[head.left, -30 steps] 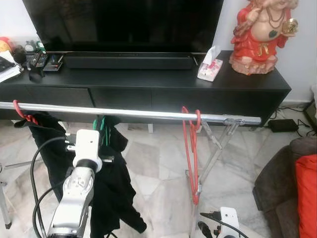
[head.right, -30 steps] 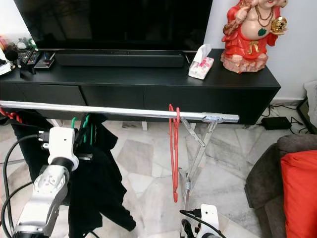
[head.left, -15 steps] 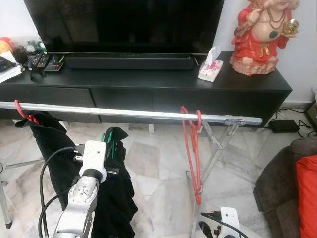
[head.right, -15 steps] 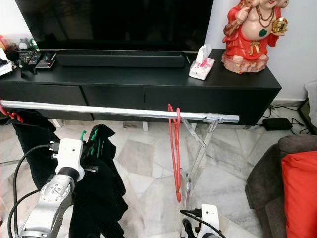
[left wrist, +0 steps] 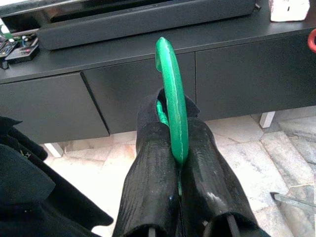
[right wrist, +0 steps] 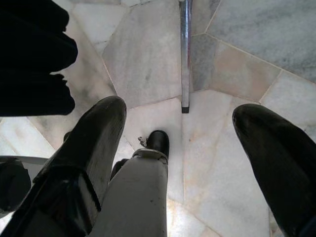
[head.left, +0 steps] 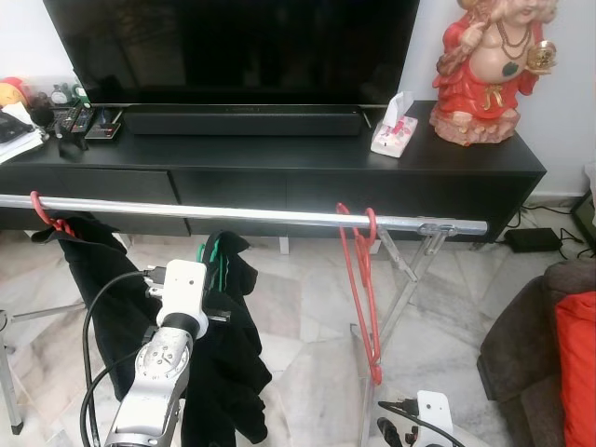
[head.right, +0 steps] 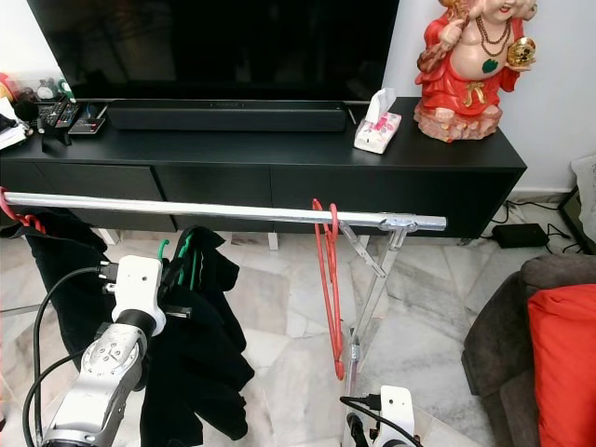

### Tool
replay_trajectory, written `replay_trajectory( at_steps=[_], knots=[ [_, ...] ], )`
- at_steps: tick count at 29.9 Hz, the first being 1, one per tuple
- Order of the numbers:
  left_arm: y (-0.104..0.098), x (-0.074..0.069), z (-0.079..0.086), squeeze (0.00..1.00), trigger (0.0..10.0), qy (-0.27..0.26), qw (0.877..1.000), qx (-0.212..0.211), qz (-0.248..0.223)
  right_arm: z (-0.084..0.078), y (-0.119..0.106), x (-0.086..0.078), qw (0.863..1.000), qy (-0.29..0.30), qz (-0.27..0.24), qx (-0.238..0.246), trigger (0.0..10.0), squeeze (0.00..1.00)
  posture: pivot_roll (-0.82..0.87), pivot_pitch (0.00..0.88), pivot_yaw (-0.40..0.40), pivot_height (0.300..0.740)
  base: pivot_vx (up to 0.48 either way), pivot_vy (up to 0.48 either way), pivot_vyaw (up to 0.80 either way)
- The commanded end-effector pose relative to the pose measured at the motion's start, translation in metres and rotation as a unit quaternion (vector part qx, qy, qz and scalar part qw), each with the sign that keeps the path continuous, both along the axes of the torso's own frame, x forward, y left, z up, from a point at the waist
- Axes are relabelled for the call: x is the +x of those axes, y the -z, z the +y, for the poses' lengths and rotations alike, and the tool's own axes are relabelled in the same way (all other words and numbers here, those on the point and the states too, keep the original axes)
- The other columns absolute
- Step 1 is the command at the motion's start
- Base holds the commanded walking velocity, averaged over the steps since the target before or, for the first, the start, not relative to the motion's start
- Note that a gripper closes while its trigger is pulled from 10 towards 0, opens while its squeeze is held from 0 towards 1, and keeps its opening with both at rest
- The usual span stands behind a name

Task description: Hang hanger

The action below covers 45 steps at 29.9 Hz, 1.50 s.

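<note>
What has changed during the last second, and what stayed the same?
The left hand, shut on the green hanger with its black garment, carried it down away from the silver rail and a little toward the robot's right; the hook now sits below the rail. The red hanger stayed on the rail, and the right hand stayed low and open.

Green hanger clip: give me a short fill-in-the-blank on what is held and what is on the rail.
The left gripper is shut on a ____ hanger.
That hanger carries a ____ garment.
The empty hanger on the rail is ____.
The right gripper is ____.
Answers: green; black; red; open
</note>
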<state>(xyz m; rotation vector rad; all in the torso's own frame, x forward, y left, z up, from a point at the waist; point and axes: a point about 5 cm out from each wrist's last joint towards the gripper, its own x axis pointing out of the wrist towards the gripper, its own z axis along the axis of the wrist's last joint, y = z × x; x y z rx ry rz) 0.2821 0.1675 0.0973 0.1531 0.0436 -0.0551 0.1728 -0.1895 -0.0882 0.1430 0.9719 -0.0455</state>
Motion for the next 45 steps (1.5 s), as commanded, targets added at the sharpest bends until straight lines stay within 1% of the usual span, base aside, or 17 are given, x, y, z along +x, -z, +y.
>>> replay_trajectory(
  at_steps=[1,5,22,45],
  knots=[
    [-0.0047,0.0029,-0.0003,0.00,10.0,0.002,1.000,0.001,-0.016,-0.0006,0.0013,-0.0031,1.000,0.003,0.002,-0.001,10.0,0.00,-0.03,0.025,-0.007,0.740,0.000,0.000,0.00],
    [-0.0048,0.0030,-0.0005,0.00,10.0,0.002,1.000,0.000,-0.017,-0.0003,0.0013,-0.0031,1.000,0.004,0.002,-0.001,10.0,0.00,-0.03,0.029,-0.006,0.740,0.000,0.000,0.00],
    [-0.0102,0.0069,-0.0038,0.00,10.0,0.001,1.000,-0.007,-0.025,-0.0001,0.0003,-0.0007,1.000,0.006,-0.001,0.000,10.0,0.00,-0.03,0.059,-0.007,0.740,-0.294,0.000,0.00],
    [-0.0120,0.0094,-0.0026,0.00,10.0,-0.004,1.000,-0.007,-0.029,0.0004,-0.0002,0.0004,1.000,0.005,-0.003,0.003,10.0,0.00,-0.03,0.067,-0.005,0.740,-0.303,0.000,0.00]
  ],
)
